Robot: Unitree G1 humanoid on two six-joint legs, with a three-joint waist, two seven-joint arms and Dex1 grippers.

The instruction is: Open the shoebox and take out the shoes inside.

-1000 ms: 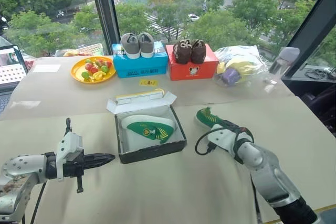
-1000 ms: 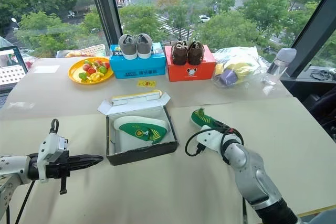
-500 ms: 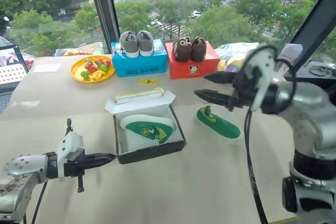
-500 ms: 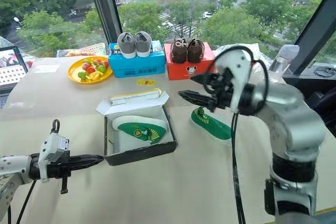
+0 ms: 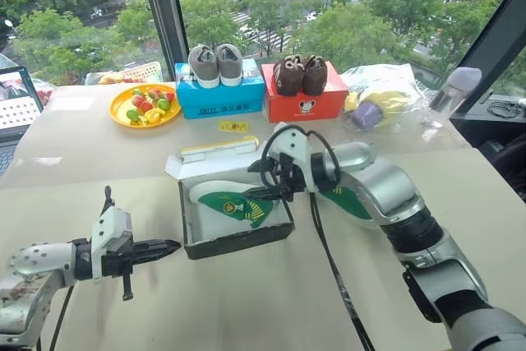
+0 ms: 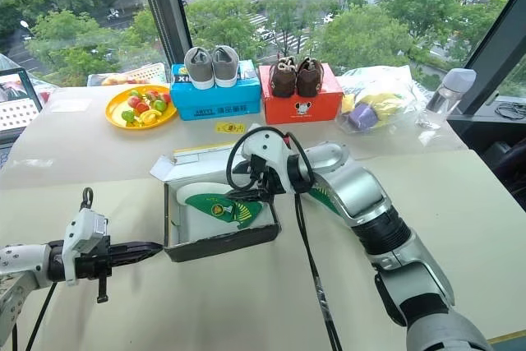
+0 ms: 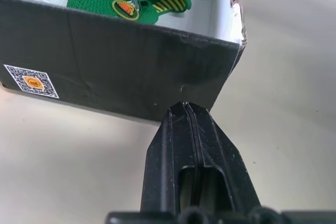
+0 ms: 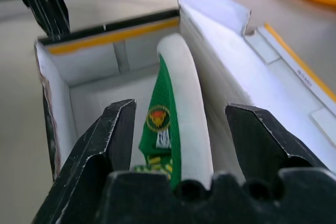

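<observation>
**Right arm swings over the open shoebox**

Swinging across from the table's right side, where it hovered beside the loose shoe a second ago, the right gripper [image 5: 261, 182] now hangs over the open black-sided cardboard shoebox with white interior [image 5: 238, 238]. Its two black fingers stand wide apart, one on each side of the green knit children's shoe with a white sole [image 8: 170, 135] lying on its side in the box, and grip nothing. The second green shoe [image 5: 349, 204] lies on the beige table [image 5: 246, 302] just right of the box, partly behind the right arm. The box's yellow-edged lid [image 5: 218, 151] is folded back at the far side.

Unmoved, the left gripper [image 5: 168, 247] has its fingers pressed together, holding nothing, its tip just beside the box's near left corner.
</observation>
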